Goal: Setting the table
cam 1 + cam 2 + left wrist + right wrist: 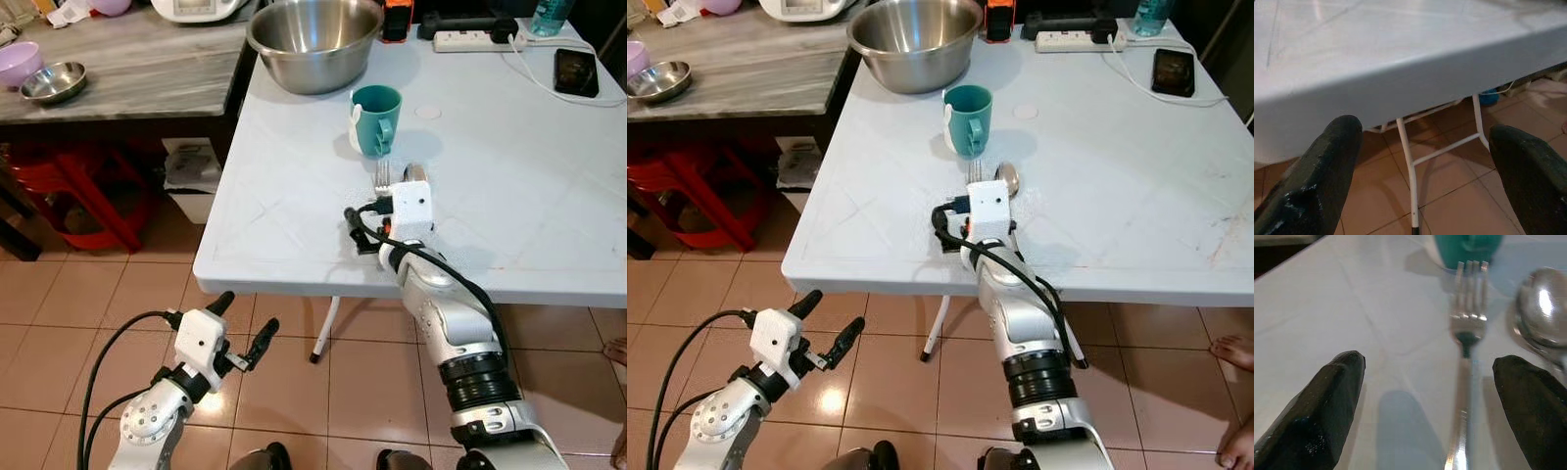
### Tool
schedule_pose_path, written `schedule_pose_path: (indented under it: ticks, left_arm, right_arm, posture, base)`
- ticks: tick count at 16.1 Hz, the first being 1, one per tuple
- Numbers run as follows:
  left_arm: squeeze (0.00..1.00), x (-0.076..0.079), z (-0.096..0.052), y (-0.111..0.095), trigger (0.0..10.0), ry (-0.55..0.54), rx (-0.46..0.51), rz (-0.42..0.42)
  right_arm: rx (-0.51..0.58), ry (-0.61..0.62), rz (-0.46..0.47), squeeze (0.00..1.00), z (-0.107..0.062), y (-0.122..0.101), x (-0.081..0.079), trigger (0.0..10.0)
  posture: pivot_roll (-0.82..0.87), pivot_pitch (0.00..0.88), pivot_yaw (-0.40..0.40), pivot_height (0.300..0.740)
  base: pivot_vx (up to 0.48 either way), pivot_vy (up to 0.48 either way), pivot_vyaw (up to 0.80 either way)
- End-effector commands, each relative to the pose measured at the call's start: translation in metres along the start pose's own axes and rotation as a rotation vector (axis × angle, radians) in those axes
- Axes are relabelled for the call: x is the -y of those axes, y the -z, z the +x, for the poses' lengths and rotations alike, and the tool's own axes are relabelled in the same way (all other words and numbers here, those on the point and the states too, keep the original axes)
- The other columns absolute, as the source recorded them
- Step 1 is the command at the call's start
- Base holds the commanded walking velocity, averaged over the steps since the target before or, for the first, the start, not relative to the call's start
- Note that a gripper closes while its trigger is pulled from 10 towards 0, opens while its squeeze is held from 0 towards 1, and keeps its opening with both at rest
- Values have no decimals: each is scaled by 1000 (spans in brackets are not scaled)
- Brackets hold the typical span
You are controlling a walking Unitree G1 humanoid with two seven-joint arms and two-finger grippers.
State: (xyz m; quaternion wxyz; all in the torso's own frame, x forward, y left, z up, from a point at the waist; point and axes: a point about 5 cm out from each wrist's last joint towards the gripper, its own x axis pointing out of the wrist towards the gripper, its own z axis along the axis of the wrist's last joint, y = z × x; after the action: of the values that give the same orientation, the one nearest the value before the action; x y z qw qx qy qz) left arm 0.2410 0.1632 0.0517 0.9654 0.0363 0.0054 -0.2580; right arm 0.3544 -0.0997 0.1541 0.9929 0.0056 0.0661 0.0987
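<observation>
A shiny fork (1465, 367) lay beside a spoon (1540, 313), apparently untouched; the right gripper (1427, 406) hovered spread over it.

1. The white table (294, 196) has a wide bare stretch on its near left, left of the right gripper (1430, 396), whose fingers stand apart over the tabletop.
2. Just beyond that gripper lie a fork (1465, 328) and a spoon (1540, 308) side by side, with the teal mug (376, 119) right behind them.
3. Farther back, the steel bowl (313, 41) and power strip (472, 39) crowd the far edge; a phone (575, 70) and its cable sit far right.
4. The left gripper (243, 328) hangs spread over open tiled floor, below the table's near edge, near a table leg (1408, 171).
</observation>
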Motion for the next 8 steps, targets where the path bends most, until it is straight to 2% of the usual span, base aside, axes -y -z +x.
schedule_pose_path:
  ticks: [1, 2, 3, 4, 7, 8]
  left_arm:
    - [0, -4, -5, 8, 10000, 3, -17, -4]
    - [0, -4, -6, 10, 10000, 6, -20, -5]
    - [0, -6, -8, 26, 10000, 10, -56, -23]
    - [0, -8, -9, 33, 10000, 9, -74, -34]
    - [0, -14, -5, 33, 10000, -17, -55, -36]
    - [0, -23, -4, 32, 10000, -72, -45, -41]
  right_arm:
    - [-38, 31, 11, 0, 0, 8, 4, 10000]
    - [-47, 38, 15, 0, 0, 10, 5, 9725]
    - [-79, 37, 36, 0, -1, 16, 6, 4902]
    - [-90, 35, 28, 0, -2, 20, 7, 3647]
    - [-109, 37, 33, 0, -2, 24, 8, 2706]
    - [-111, 39, 29, 0, -2, 25, 9, 2510]
  posture:
    - [-88, 206, 94, 740]
    - [-92, 205, 98, 740]
    - [-92, 205, 98, 740]
    - [-94, 204, 98, 740]
    - [-93, 201, 94, 740]
    - [-93, 200, 93, 740]
  base:
    - [0, 0, 0]
    - [0, 0, 0]
    - [0, 0, 0]
    - [0, 0, 0]
    - [0, 0, 0]
    - [0, 0, 0]
